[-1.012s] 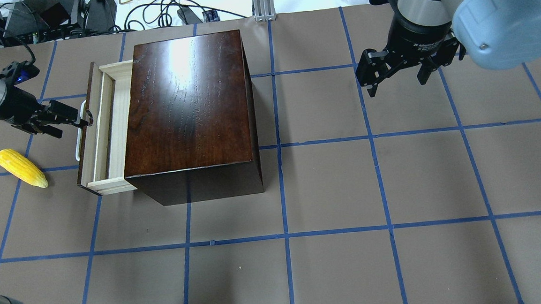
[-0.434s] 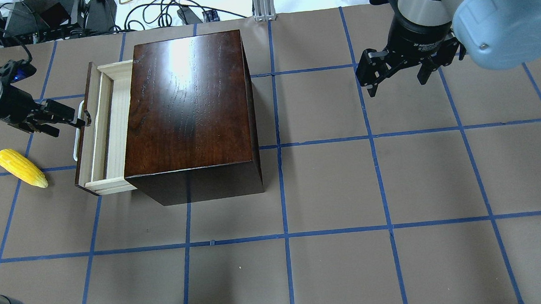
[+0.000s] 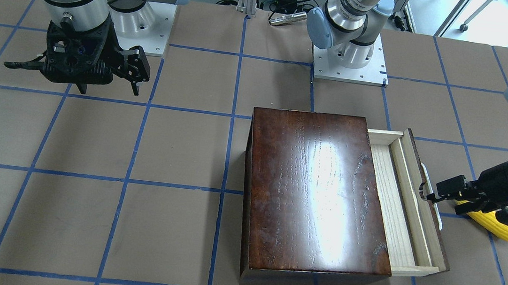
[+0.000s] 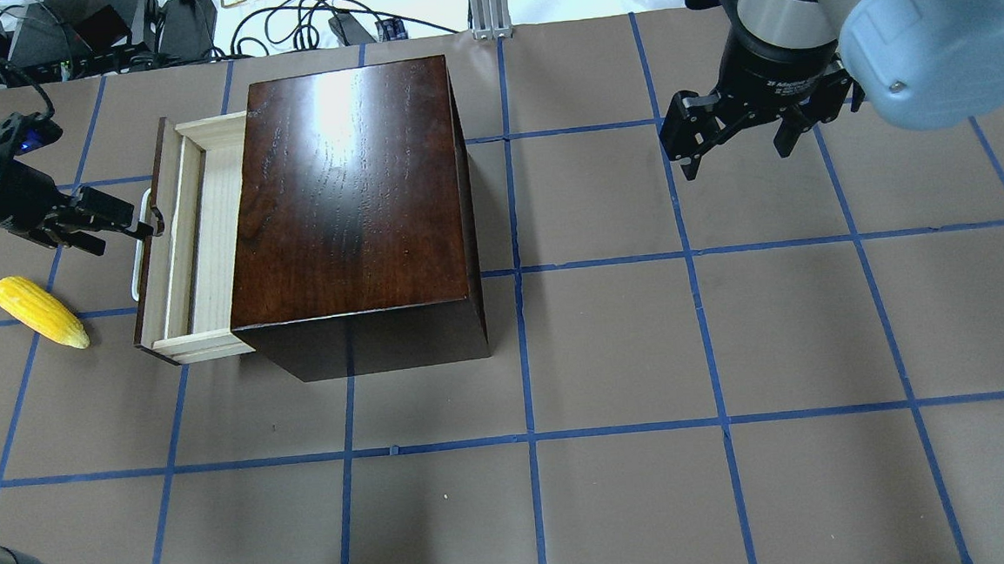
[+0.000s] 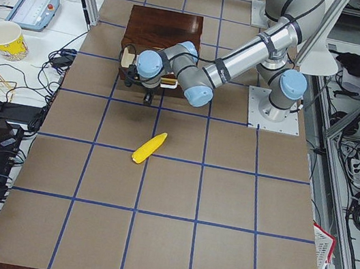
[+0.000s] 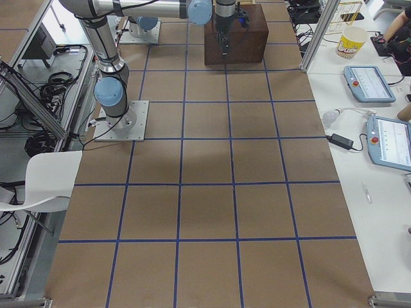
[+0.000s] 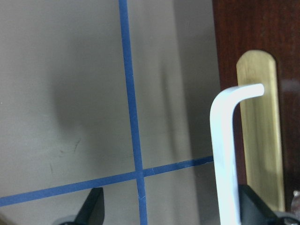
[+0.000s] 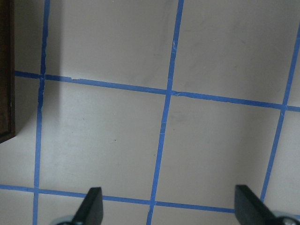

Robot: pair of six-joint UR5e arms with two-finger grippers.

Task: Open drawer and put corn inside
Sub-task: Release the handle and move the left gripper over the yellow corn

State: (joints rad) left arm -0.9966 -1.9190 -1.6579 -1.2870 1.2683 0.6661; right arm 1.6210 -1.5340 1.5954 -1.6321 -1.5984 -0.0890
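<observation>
Table [image 4: 646,352] covered in brown paper, squared off by blue tape lines [image 4: 524,350]. Tangle of black cables [image 4: 294,24] beyond its far edge. Left side view shows a yellow paper cup [image 5: 4,37] on the white bench alongside.

Dark, glossy brown wooden box [image 4: 348,195] sits on the robot's left half of the table. Its shallow pale-wood drawer [image 4: 194,240] stands partly out of the box toward the robot's left. The dark front panel is outermost and carries a white bar handle [image 4: 138,252].

Bright yellow, tapered corn cob [image 4: 40,312] lies flat on the table out beyond the drawer front. It is near the drawer but apart from it and outside it, pointed end toward the drawer's near corner. In the front-facing view the left arm's wrist covers part of the cob.

Black two-finger left gripper [image 4: 126,233] reaches steeply down, slightly tilted, at the far end of the handle. Wrist view: fingers [image 7: 91,208] wide apart, with the handle's bent end running between them, close against one finger. Cannot tell if metal touches there. Not clamped on the bar; nothing gripped.

Right gripper [image 4: 738,150] hangs above the table on the robot's right, well apart from the box and pointing down. Its fingers are spread wide, with only paper and tape showing between them in its wrist view.
</observation>
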